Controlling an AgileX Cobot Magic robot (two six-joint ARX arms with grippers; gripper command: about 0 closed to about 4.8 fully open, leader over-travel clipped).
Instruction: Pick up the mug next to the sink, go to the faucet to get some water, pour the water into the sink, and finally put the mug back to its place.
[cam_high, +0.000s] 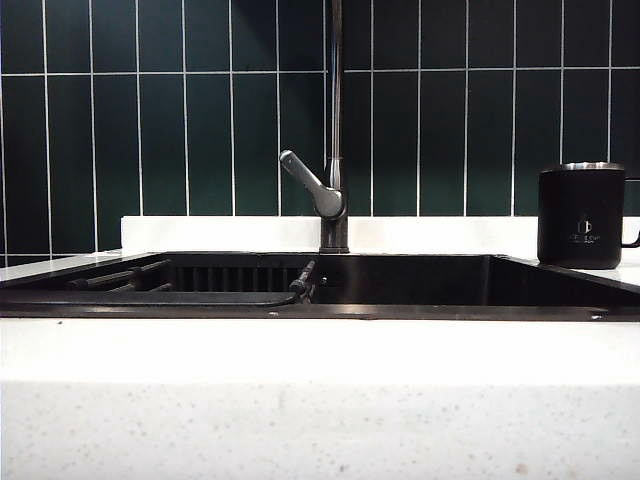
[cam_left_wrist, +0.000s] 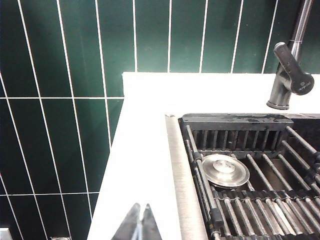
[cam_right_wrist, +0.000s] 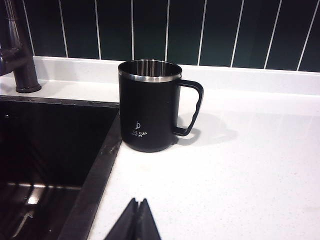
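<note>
Two grippers idle | left gripper (cam_left_wrist: 140, 222) closed, empty, over counter at sink's (cam_left_wrist: 175, 165) left edge | right gripper (cam_right_wrist: 136, 220) closed, empty, nearer | black mug (cam_right_wrist: 149, 106) upright on counter beside sink's right edge, straight ahead of right jaws, handle away from basin

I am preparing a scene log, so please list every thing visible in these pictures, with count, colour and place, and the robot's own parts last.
matte black cylindrical mug with silver rim: one, black, upright on the counter beside the sink's right edge, handle away from the sink.
rectangular black sink: one, black, set in the counter.
tall dark grey metal faucet: one, dark grey, behind the sink, no water running.
dark slatted rack: one, black, inside the sink, left part.
round silver metal disc: one, silver, on the rack.
white speckled counter: one, white.
green tiled wall: dark green, behind.
left gripper: fingers shut, above the counter's left side.
right gripper: fingers shut, empty, short of the mug.
</note>
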